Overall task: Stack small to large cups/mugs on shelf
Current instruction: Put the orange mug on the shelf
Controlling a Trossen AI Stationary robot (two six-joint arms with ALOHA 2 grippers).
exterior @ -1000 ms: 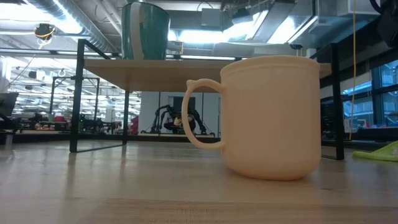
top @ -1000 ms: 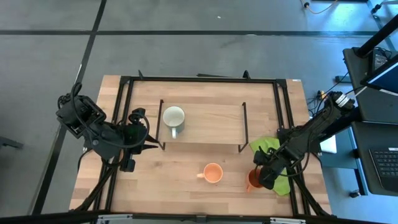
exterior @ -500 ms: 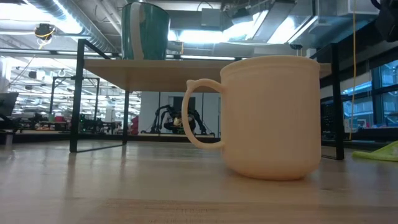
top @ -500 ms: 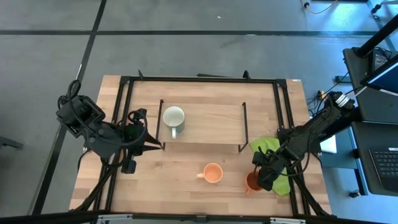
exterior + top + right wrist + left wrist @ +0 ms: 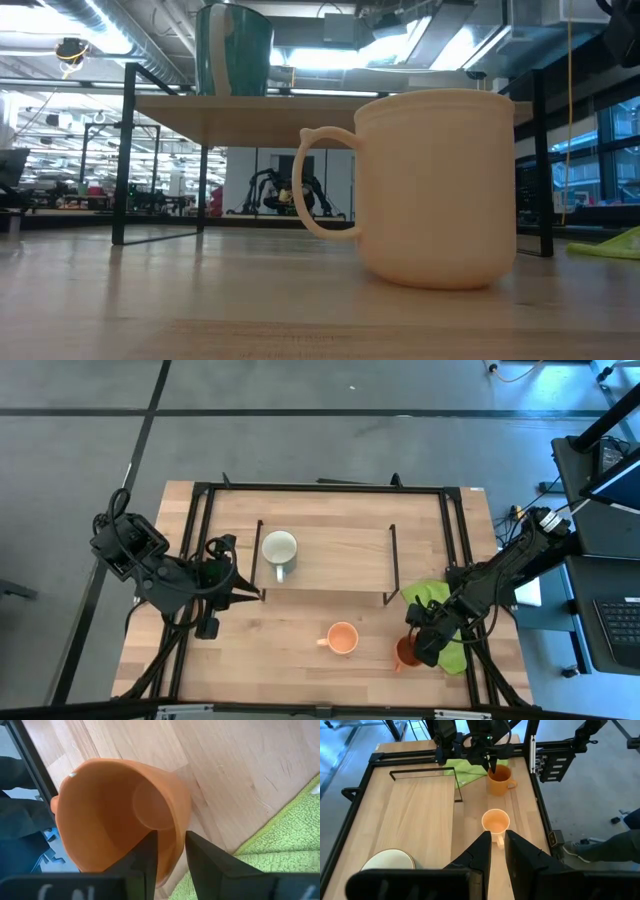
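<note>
The shelf [image 5: 330, 565] stands mid-table on its black wire legs. The white mug [image 5: 279, 550] stands on the shelf's left end and shows in the low view [image 5: 233, 50]. The light orange mug [image 5: 342, 638] stands upright on the table in front of the shelf, close in the low view [image 5: 435, 190]. The dark orange-brown mug [image 5: 404, 651] is at the near right beside the lime-green cloth [image 5: 428, 596]. My right gripper [image 5: 418, 643] is shut on it. My left gripper [image 5: 498, 836] hovers empty by the shelf's left end, its fingers a narrow gap apart. My right gripper holds the dark orange-brown mug by its rim and wall [image 5: 179, 827], one finger [image 5: 148, 854] inside the mug and one finger [image 5: 200, 854] outside. The fingers come from above, pointing down. Whether the mug's base is on the table I cannot tell.
The lime-green cloth lies under and behind my right gripper, near the table's right edge. A black metal frame [image 5: 320, 488] runs around the tabletop. The shelf's right part [image 5: 360, 560] is bare wood.
</note>
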